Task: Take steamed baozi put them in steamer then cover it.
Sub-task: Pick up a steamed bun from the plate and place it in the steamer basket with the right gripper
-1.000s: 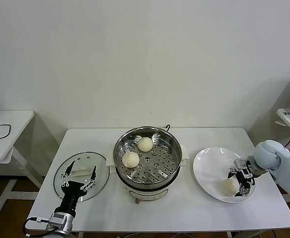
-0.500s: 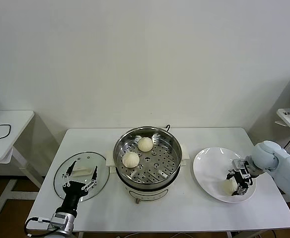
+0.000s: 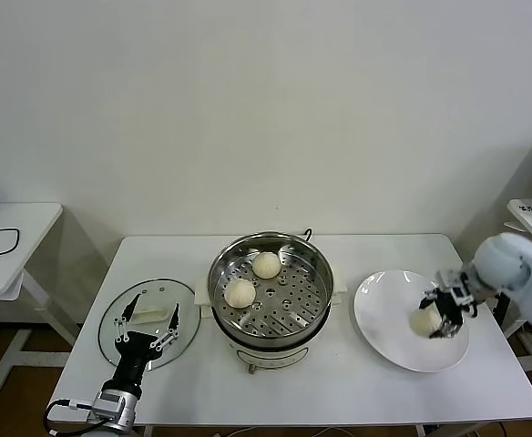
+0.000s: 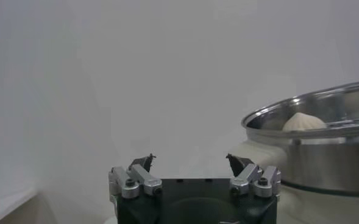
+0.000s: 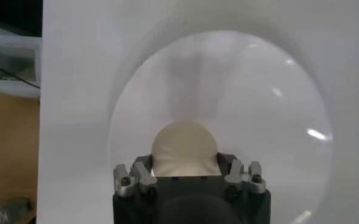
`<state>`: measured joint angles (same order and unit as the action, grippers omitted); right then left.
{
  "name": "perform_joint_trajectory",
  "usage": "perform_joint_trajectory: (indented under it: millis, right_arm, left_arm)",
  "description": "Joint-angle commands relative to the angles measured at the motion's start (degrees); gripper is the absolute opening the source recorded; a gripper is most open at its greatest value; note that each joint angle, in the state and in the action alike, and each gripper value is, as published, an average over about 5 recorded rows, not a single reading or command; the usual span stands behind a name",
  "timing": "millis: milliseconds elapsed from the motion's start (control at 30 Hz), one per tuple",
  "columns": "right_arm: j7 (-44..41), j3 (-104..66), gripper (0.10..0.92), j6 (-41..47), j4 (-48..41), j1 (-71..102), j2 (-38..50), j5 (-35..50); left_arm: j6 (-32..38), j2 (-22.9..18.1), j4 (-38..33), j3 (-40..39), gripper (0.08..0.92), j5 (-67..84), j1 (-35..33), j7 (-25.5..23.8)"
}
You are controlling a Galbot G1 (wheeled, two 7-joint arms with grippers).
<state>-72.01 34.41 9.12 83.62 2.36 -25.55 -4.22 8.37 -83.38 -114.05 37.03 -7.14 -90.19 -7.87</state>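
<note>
The steel steamer (image 3: 313, 305) stands mid-table with two cream-white baozi on its perforated tray, one (image 3: 266, 264) at the back and one (image 3: 240, 291) nearer the front left. My right gripper (image 3: 432, 320) is shut on a third baozi (image 3: 422, 320), holding it just above the white plate (image 3: 384, 309). The right wrist view shows this baozi (image 5: 184, 148) squeezed between the fingers over the plate (image 5: 270, 109). Over the glass lid (image 3: 138, 346) at the left hovers my left gripper (image 3: 144, 319), open and empty. The left wrist view shows those fingers (image 4: 243, 165) spread, with the steamer (image 4: 325, 158) beyond.
The plate lies close to the table's right edge. A small side table (image 3: 11, 246) with a black cable stands off to the left. A strip of bare tabletop runs along the front edge.
My right gripper has closed on the baozi on the plate and lifted it slightly, shifting a little toward the back. The left arm has stayed still.
</note>
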Motion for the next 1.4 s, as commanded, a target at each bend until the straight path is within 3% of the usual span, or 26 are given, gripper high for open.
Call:
perform_joint_trajectory:
  millis: [33,367,633,1067,1400]
  right_arm:
    - [-2.20,22.72,0.712,-3.36,9.42,-37.27,-0.97,8.71]
    - [-0.29,37.97,0.712,-19.69,13.09,-55.01,-19.17,5.73]
    - [3.24,41.54,0.712,-28.43,13.09,-52.54,-32.00,0.29]
    - [9.01,42.13,0.712,-35.38,11.89,-39.90,-35.87,-7.46]
    - [10.16,42.45,0.712,-35.82,13.81,-37.71,-36.07,-7.29]
  left_arm:
    - [-0.16,0.27,-0.03,0.10,0.823,-0.01,0.06,0.04]
    - [-0.06,0.31,0.03,0.56,0.823,0.04,0.09,-0.03]
    - [0.03,0.26,0.43,1.80,0.823,0.58,0.50,-0.31]
    - [-0.16,1.07,1.98,4.22,0.823,1.79,1.30,-0.87]
    - [-0.25,1.16,2.96,4.33,0.823,1.73,1.84,-0.88]
